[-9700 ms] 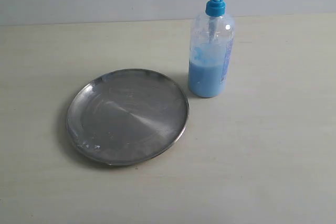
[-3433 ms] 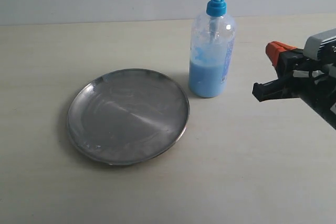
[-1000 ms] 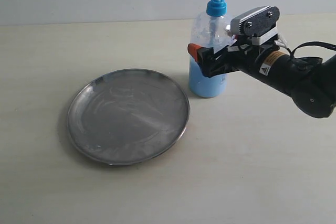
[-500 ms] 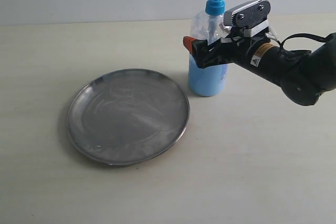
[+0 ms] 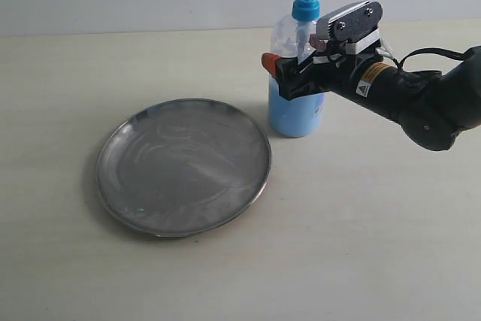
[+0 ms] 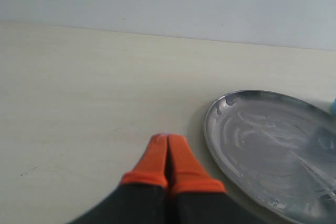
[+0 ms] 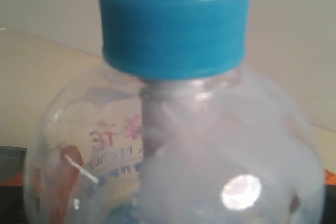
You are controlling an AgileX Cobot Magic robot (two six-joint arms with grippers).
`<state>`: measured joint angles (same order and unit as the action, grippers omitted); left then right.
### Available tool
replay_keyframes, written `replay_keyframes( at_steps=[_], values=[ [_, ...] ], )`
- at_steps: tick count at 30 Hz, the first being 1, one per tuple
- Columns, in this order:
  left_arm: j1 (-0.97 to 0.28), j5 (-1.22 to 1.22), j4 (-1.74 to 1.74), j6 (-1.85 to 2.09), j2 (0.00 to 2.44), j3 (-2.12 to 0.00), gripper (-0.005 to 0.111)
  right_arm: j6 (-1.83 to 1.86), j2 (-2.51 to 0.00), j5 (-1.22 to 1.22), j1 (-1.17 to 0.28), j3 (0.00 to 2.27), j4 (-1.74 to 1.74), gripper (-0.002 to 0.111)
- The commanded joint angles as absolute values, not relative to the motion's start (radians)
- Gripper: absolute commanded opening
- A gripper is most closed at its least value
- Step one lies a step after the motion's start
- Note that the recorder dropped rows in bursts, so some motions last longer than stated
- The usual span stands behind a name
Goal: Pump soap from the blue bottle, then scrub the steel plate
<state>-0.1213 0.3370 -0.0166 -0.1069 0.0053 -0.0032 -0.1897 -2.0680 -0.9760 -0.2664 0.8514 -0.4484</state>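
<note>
The bottle (image 5: 295,110) stands on the table (image 5: 361,223) just beside the plate (image 5: 183,167), with its clear shoulder between the fingers of the right gripper (image 5: 284,65). The far finger is hidden behind the bottle, and the right wrist view shows only blurred orange through the plastic at either side. The jaws stand a bottle's width apart and clasp it. The left gripper (image 6: 168,141), outside the exterior view, has its orange fingertips pressed together, empty, near the plate's rim
</note>
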Motion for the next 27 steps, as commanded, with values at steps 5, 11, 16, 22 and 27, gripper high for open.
replay_keyframes(
  at_steps=[5, 11, 16, 22, 27],
  values=[
    [-0.118, 0.326, -0.014, -0.109, 0.0, 0.0, 0.0, -0.185, -2.047, -0.924, -0.268, 0.855, -0.478, 0.0],
    [-0.118, 0.326, -0.014, -0.109, 0.0, 0.0, 0.0, -0.185, -1.99, -0.89, -0.268, 0.855, -0.515, 0.0],
    [-0.118, 0.326, -0.014, -0.109, 0.0, 0.0, 0.0, -0.166, -1.974, -0.86, -0.29, 0.855, -0.535, 0.0],
    [-0.118, 0.326, -0.014, -0.109, 0.0, 0.0, 0.0, 0.044, -1.974, -0.798, -0.39, 0.855, -0.399, 0.0],
    [-0.118, 0.326, -0.014, -0.109, 0.0, 0.0, 0.0, 0.07, -1.974, -0.798, -0.396, 0.855, -0.402, 0.0]
  ],
)
